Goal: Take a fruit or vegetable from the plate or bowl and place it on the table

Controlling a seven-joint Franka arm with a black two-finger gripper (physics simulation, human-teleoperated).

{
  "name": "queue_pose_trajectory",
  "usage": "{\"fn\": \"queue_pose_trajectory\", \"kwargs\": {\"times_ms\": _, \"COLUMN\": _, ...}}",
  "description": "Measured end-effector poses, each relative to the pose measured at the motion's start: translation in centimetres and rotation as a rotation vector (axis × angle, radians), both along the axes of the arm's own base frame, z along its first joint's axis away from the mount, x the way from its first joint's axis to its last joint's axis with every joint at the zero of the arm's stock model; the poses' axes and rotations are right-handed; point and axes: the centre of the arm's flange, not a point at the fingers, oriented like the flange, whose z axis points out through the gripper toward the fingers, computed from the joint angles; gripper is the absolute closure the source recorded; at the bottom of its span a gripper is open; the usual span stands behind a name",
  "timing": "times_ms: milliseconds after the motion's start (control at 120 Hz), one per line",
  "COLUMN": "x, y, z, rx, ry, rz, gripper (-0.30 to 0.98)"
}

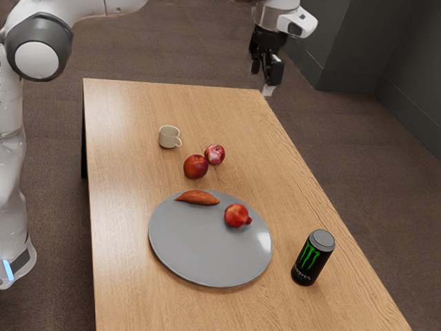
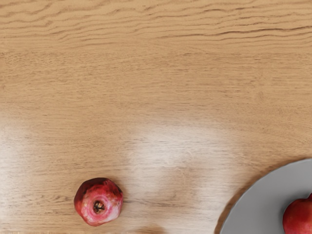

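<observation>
Jaws parted with nothing between them, as far as I can make out from over here, the black gripper [image 1: 262, 81] hangs up by the desk's [image 1: 131, 207] far end, well apart from the food. Two things on the gray plate [image 1: 200, 252] would answer the request: a pomegranate [image 1: 237, 216] and a sweet potato [image 1: 197, 198]. The pomegranate looks the likelier pick to me. It lies on its side inside the rim, its crown, and so its long axis, pointing toward the exterior view's right and a little toward the camera. The sweet potato stretches crosswise in that view, tapered ends left and right, close along the rim.

What could go wrong? A round fruit might roll if one side gets nudged first, and a grip over the crown could slip. Going too low could knock the plate; on the sweet potato, closing along its length rather than across it would probably fail. Just beyond the plate sit another pomegranate [image 1: 214, 154] and what seems a nectarine [image 1: 196, 166], both on the desk and easy to grab by mistake. Farther out stand a beige mug [image 1: 169, 136] and a Monster can [image 1: 313, 257], which a careless swing might topple.
</observation>
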Motion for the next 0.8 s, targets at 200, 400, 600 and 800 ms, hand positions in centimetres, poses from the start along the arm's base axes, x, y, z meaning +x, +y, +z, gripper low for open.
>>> {"fn": "queue_pose_trajectory", "kwargs": {"times_ms": 200, "x": -0.9, "y": 1.1, "z": 1.3, "rx": 0.033, "ry": 0.021, "rz": 0.034, "gripper": 0.0}}
{"fn": "queue_pose_trajectory", "kwargs": {"times_ms": 400, "x": -4.0, "y": -2.1, "z": 9.5, "rx": 0.027, "ry": -0.122, "rz": -0.016, "gripper": 0.0}}
{"fn": "queue_pose_trajectory", "kwargs": {"times_ms": 600, "x": 2.6, "y": -11.3, "z": -1.6, "rx": 0.031, "ry": 0.087, "rz": -0.168, "gripper": 0.0}}
{"fn": "queue_pose_trajectory", "kwargs": {"times_ms": 800, "x": 6.6, "y": -12.7, "z": -7.6, "rx": 0.013, "ry": 0.136, "rz": -0.182, "gripper": 0.0}}
